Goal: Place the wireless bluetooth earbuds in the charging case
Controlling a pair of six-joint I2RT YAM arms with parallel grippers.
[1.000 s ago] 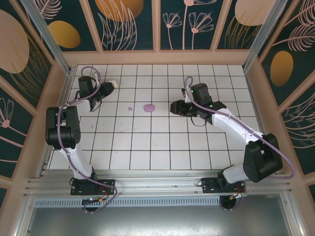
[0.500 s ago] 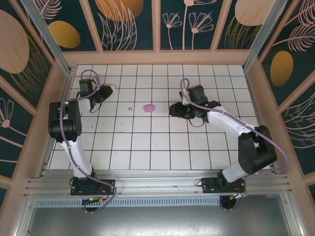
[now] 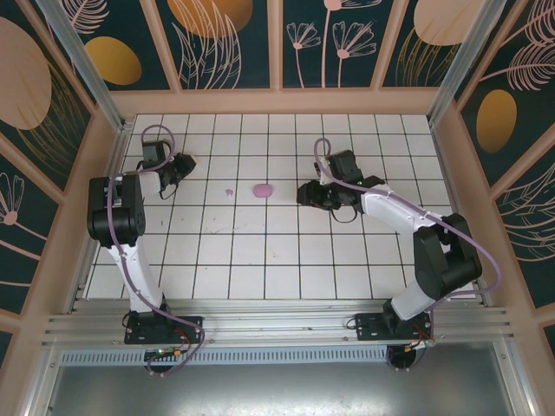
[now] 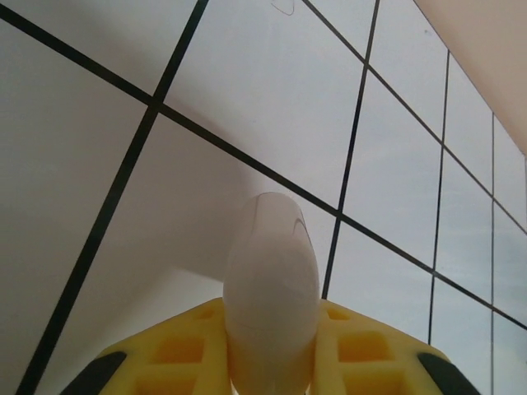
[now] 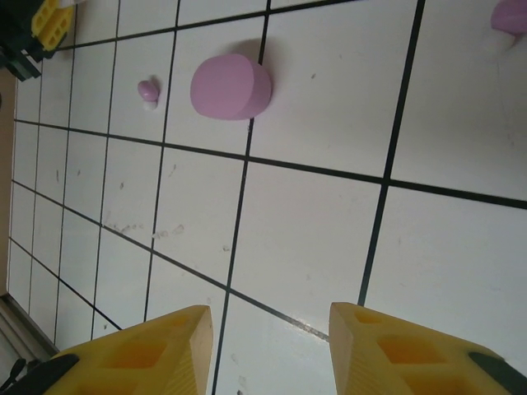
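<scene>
While pinching smooth white oval plastic piece (image 4: 272, 271) in nearly closed left gripper (image 4: 272, 319), held right gripper (image 5: 268, 317) partly open, empty, pale purple rounded plastic case (image 5: 230, 86) ahead of jaws.

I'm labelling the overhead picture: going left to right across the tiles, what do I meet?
In order: left gripper, closed on a white oval piece → small purple earbud → purple charging case → right gripper.
</scene>
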